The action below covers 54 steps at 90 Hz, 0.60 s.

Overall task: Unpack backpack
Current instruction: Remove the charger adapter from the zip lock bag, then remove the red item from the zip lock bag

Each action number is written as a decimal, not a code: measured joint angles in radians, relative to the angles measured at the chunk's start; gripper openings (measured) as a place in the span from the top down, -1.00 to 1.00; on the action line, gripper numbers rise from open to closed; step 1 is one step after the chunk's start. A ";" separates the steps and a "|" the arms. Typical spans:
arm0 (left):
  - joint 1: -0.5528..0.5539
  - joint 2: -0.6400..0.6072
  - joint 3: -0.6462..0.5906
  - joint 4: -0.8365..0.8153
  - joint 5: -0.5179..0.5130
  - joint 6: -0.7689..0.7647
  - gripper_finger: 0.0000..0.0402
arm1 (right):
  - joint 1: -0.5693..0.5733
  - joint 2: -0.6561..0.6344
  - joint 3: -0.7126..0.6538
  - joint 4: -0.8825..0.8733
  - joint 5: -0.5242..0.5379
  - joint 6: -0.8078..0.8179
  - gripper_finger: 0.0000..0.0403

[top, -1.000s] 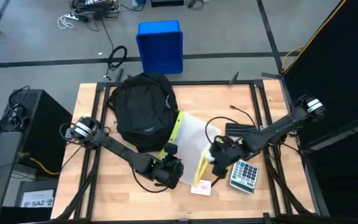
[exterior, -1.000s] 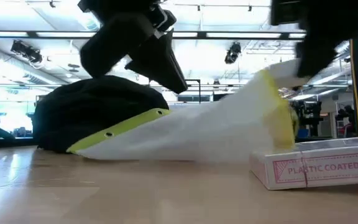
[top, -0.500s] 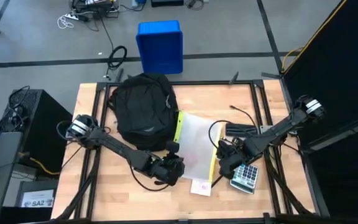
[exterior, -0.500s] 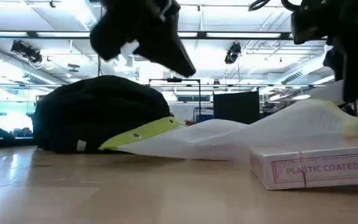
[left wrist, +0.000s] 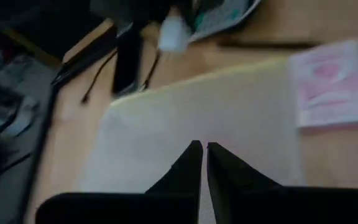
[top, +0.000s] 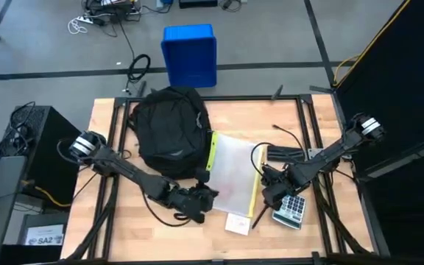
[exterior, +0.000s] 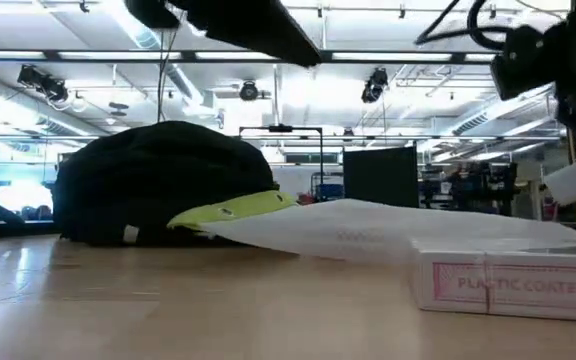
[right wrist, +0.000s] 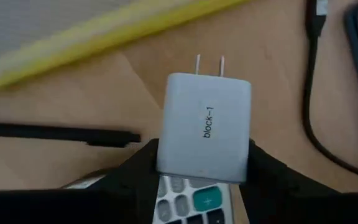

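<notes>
The left gripper has its two dark fingers pressed together, tips nearly touching, over a pale translucent pouch with a yellowish edge that lies flat on the wooden tabletop. Just beside the pouch lies a pink and white box. Beyond the pouch a thin dark pen, a black cable and a small white block show, blurred.

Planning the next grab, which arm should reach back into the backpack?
Left, probably. Its tool is shut and empty, beside the backpack over the clear pouch. The right tool is shut on a white charger block, farther away above the calculator.
</notes>
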 joint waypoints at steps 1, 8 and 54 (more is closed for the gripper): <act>0.000 -0.007 -0.014 0.021 0.008 0.001 1.00 | -0.002 0.000 -0.004 0.004 0.000 0.000 0.25; 0.007 -0.054 -0.115 0.162 0.033 0.009 1.00 | -0.012 0.000 -0.039 0.020 -0.007 0.002 0.24; 0.041 -0.143 -0.276 0.350 0.033 0.005 1.00 | -0.047 -0.002 -0.075 0.058 -0.015 -0.021 -0.14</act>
